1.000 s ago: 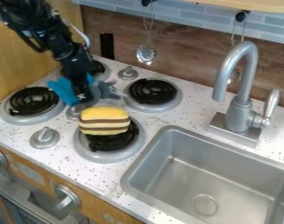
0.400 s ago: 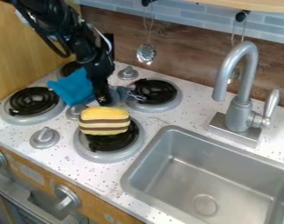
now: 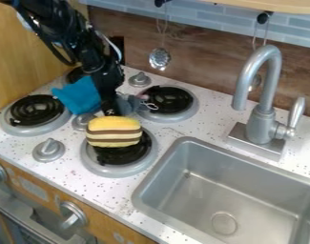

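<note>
The black gripper (image 3: 110, 110) hangs down over the stove at the back edge of a yellow toy with brown stripes (image 3: 114, 132); whether they touch is unclear. That striped toy lies over the back part of the front right burner (image 3: 122, 155). Just left of the gripper is a crumpled blue cloth (image 3: 79, 96), between the left burners and partly behind the arm. To the gripper's right, a grey item (image 3: 127, 103) with a pale, stringy end reaches the edge of the back right burner (image 3: 167, 101); the arm covers part of it.
A steel sink (image 3: 224, 222) occupies the right front, with a tall grey faucet (image 3: 262, 116) behind it. Stove knobs (image 3: 48, 148) stand between the burners. A ladle (image 3: 160, 58) hangs at the back wall, and another burner (image 3: 36, 110) is at the left.
The gripper has moved right from beside the blue cloth, uncovering more of the cloth, then slightly down and left to the striped toy's back edge. The striped toy has stayed in place.
</note>
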Robot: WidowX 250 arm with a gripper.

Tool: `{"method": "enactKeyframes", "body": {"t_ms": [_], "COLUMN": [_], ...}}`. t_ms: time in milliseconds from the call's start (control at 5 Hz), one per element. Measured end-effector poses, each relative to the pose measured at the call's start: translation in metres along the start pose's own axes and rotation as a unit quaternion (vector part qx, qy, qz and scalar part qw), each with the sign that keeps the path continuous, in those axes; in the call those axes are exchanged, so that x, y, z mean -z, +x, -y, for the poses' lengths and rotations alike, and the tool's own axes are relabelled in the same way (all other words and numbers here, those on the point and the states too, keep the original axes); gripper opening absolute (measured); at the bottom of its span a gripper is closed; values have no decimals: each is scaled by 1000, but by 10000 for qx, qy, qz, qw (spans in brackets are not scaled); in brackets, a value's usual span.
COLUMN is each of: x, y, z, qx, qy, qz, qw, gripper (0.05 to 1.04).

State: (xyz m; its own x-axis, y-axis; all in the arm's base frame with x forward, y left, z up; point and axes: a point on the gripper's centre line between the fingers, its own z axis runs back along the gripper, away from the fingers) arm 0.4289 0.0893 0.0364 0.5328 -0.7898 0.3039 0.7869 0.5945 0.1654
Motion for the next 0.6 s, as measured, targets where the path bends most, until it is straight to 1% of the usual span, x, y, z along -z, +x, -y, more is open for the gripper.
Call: {"method": "enactKeyframes", "body": {"t_ms": [200, 400, 600], "x": [-26, -71, -113], "y": [-1, -7, -19], "z": [-4, -9, -7], "qx": [25, 74, 398], "qy": [148, 523, 902], "qz": [99, 311, 467], "qw": [9998, 9981, 9940], "gripper": [1007, 1007, 1007]}}
